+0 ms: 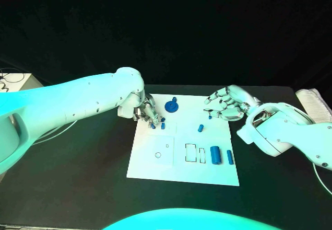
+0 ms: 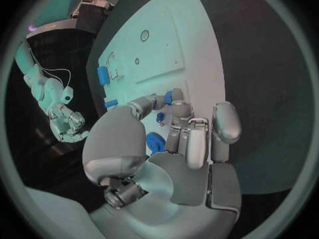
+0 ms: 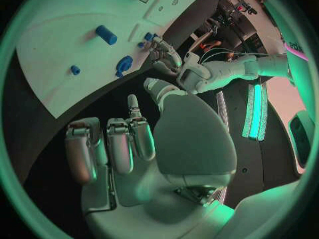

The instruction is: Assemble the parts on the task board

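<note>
- Head view: task board (image 1: 181, 172) mid-table, blue parts on it: round gear-like piece (image 1: 171, 105) between the two hands, small peg (image 1: 200, 128) below right hand, two cylinders (image 1: 216, 154) nearer robot.
- Left hand (image 1: 144, 113) at board's left edge, fingertips just above small blue pegs (image 1: 162, 125); grip unclear, cannot tell.
- Right hand (image 1: 227, 104) over board's far right corner, fingers curled, holding nothing.

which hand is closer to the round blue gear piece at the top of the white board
Left. The left hand sits just beside the gear, at the board's left edge. The right hand hovers farther off, over the board's upper right corner.
</note>
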